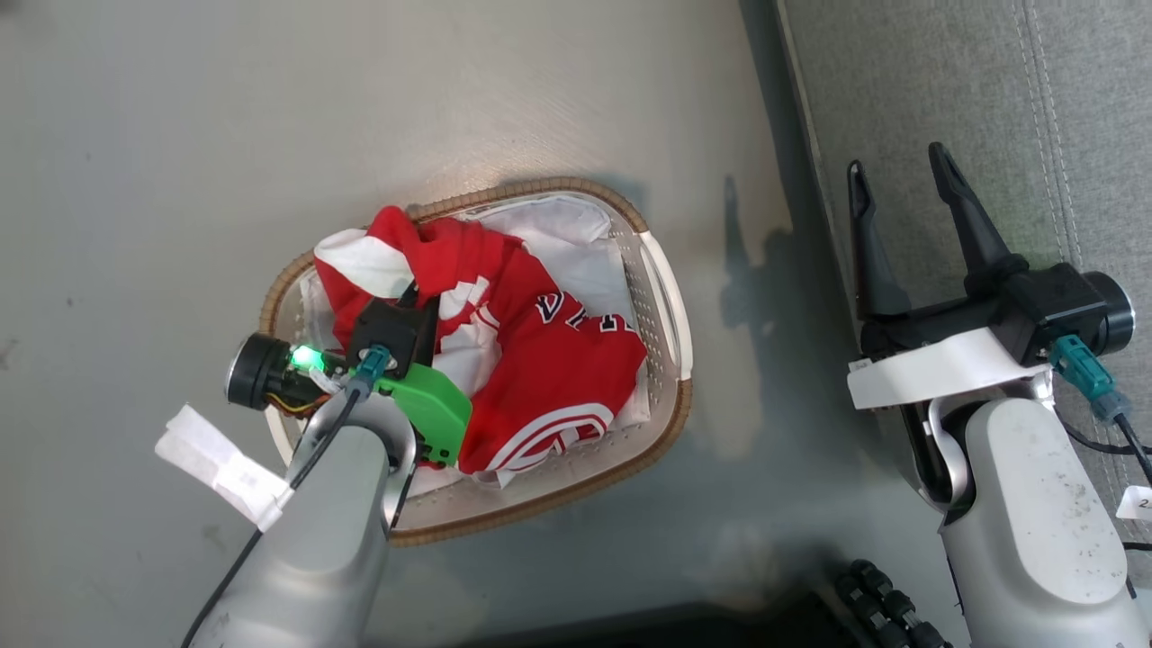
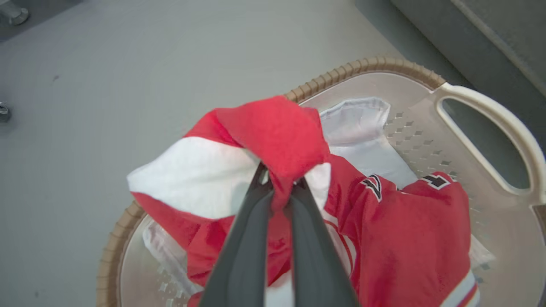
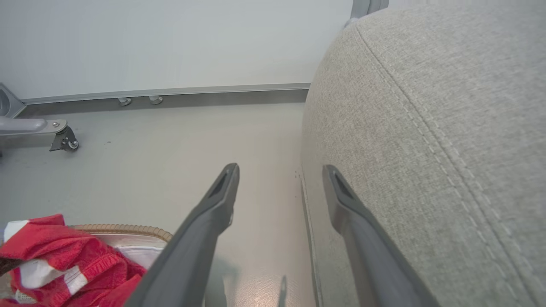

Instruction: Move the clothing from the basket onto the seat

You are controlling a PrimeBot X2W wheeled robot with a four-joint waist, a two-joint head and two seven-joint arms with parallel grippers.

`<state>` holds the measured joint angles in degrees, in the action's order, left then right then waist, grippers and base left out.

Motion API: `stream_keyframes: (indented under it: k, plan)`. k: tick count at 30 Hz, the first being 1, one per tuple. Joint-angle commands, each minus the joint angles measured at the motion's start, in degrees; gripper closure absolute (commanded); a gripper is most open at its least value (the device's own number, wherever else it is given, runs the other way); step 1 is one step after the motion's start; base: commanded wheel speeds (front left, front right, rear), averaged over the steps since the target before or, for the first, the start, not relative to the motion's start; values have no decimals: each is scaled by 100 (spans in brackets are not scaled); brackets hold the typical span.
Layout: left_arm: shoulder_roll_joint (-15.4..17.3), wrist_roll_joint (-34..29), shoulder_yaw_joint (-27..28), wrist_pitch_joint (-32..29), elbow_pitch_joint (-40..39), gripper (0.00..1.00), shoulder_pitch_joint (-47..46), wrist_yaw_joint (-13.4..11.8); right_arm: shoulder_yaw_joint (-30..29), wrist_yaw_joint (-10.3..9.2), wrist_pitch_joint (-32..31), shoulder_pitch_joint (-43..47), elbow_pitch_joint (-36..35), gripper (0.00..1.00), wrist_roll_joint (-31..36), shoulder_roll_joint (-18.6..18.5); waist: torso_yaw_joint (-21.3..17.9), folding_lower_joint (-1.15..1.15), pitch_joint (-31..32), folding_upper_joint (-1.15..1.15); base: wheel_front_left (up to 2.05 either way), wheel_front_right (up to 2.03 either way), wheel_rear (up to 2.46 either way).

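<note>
**Left jaws clenched on red cloth in the basket; right jaws spread at the seat's edge**

In the head view the basket [image 1: 667,297] sits on the floor [image 1: 225,126] just toward 8 o'clock of centre. Its long axis, through the side handles, runs roughly from 8 to 2 o'clock. A white liner [image 1: 569,229] shows at its 1 o'clock side. All the clothing [image 1: 540,369] is inside it, heaped in a band from 11 o'clock to 5 o'clock across the oval. The jersey [image 1: 576,351] lies over the 4 o'clock half, with black white-edged lettering facing up and white curved stripes near the 5 o'clock rim. At the 11 o'clock end a red fold with a broad white band [image 1: 364,256] stands above the rest of the heap.

My left arm comes in from 7 o'clock. In the left wrist view my left jaws are clenched on that raised fold: the two fingers [image 2: 245,243] lie almost together with red cloth pinched between their tips. The white band hangs off toward 9 o'clock, the jersey lies at 4 o'clock, and the basket's cream handle sits at 2 o'clock.

My right jaws are released and hold nothing. Their fingers [image 1: 967,216] stand spread and point to 12 o'clock, over the near edge of the seat [image 1: 945,81], which fills the 2 o'clock corner. In the right wrist view the seat's stitched seam runs from 12 down to 4 o'clock, and the basket's rim with red cloth is at 8 o'clock.
</note>
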<state>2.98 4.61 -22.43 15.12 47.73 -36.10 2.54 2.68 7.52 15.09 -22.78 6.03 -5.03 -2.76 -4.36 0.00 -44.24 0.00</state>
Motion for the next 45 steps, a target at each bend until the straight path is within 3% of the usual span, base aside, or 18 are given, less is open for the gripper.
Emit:
stream_keyframes:
  k: [1, 15, 28, 36, 45]
  plan:
    - [41, 31, 13, 6, -121, 100, 140, 24, 9, -6, 12, 82, 28, 0, 32, -22, 123, 0, 211, 0, 0, 0, 0]
    - [247, -122, 34, 6, -1658, 100, 1292, 148, 171, -6, 12, 610, 325, 0, 73, -23, 400, 0, 1665, 0, 0, 0, 0]
    - [754, -90, 295, 6, -3013, 100, 1826, 347, 445, -6, 12, 1474, 639, 0, -77, -23, 209, 0, 3361, 0, 0, 0, 0]
    - [1176, -93, 130, 6, -3537, 100, 1418, 453, 491, -6, 12, 1867, 674, 0, -119, -26, 94, 0, 4049, 0, 0, 0, 0]
    - [1586, -9, -90, -156, -3666, 100, 504, 488, 735, -6, 12, 1852, 556, 0, -128, -22, 111, 0, 4249, 0, 0, 0, 0]
